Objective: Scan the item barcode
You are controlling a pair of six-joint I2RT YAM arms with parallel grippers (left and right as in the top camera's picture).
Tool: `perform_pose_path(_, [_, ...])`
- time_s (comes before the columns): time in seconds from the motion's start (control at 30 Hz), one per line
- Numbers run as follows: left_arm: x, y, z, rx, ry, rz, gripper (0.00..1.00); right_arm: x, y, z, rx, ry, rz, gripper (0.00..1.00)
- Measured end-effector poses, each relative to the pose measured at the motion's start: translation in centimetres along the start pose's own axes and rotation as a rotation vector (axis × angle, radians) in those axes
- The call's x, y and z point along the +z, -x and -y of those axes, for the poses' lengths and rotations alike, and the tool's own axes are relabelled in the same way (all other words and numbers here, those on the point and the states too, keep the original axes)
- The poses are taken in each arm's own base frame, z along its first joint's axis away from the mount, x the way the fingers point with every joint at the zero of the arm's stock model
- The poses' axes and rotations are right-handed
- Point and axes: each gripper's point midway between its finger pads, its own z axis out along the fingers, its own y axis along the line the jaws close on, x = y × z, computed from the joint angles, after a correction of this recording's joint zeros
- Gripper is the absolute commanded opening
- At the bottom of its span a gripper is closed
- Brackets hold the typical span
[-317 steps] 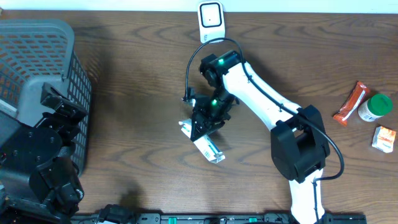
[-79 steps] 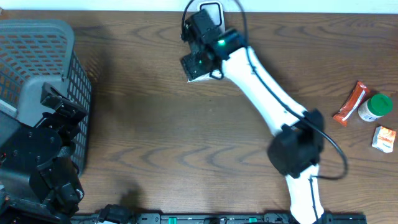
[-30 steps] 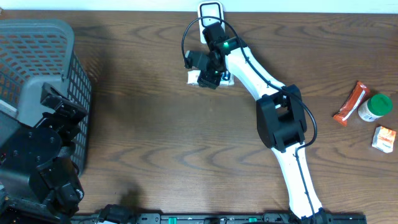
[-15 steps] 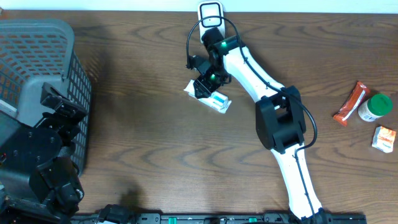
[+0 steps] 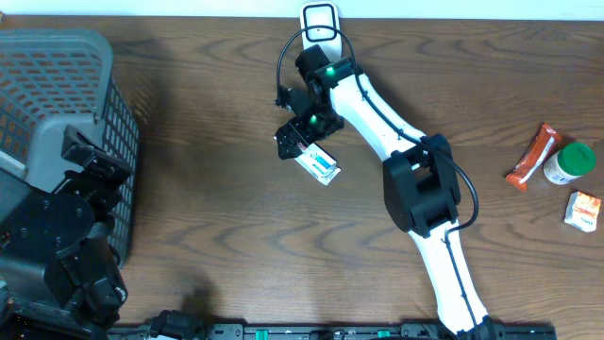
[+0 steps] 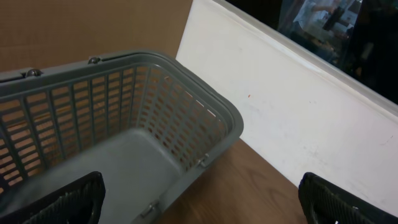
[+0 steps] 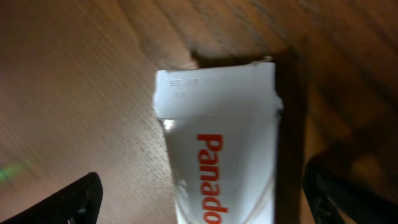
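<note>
The item, a white carton with red "Panado" lettering (image 5: 319, 166) (image 7: 217, 143), lies on the brown table below the white barcode scanner (image 5: 320, 22) at the back edge. My right gripper (image 5: 300, 138) (image 7: 208, 202) hovers over the carton's upper left end. It is open, with a dark finger (image 7: 78, 198) wide on each side and gaps to the carton. No barcode shows on the visible face. My left gripper (image 6: 202, 202) is open and empty beside the grey basket (image 6: 124, 124).
The grey mesh basket (image 5: 57, 94) fills the left end of the table, with the left arm (image 5: 57, 236) in front of it. At the far right lie an orange packet (image 5: 531, 156), a green-lidded jar (image 5: 572, 162) and a small orange-and-white box (image 5: 585, 210).
The right gripper carried the carton back toward the scanner and down, then opened and let it go onto the table. The left arm has not moved.
</note>
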Motion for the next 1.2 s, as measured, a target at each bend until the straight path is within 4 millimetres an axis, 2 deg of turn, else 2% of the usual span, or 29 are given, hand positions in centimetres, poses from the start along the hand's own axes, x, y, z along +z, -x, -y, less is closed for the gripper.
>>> perform_pose_path(0.2, [0.0,0.0,0.0,0.000,0.000,0.000,1.00,0.5,0.0,-0.1,-0.030,-0.076,-0.020,0.99])
perform_pose_path(0.47, [0.0,0.0,0.0,0.000,0.000,0.000,1.00,2.1,1.2,0.4,-0.122,-0.384,-0.011,0.99])
perform_pose_path(0.67, [0.0,0.0,0.0,0.000,0.000,0.000,1.00,2.3,1.0,0.2,-0.112,-0.388,0.018,0.99])
perform_pose_path(0.73, [0.0,0.0,0.0,0.000,0.000,0.000,1.00,2.3,0.7,0.2,-0.109,-0.387,0.013,0.92])
perform_pose_path(0.83, [0.0,0.0,0.0,0.000,0.000,0.000,1.00,2.2,0.0,0.2,-0.103,-0.388,-0.011,0.72])
perform_pose_path(0.93, [0.0,0.0,0.0,0.000,0.000,0.000,1.00,2.2,-0.3,0.2,-0.103,-0.389,-0.021,0.57])
perform_pose_path(1.2, [0.0,0.0,0.0,0.000,0.000,0.000,1.00,2.2,-0.5,0.1,-0.099,-0.382,-0.026,0.47])
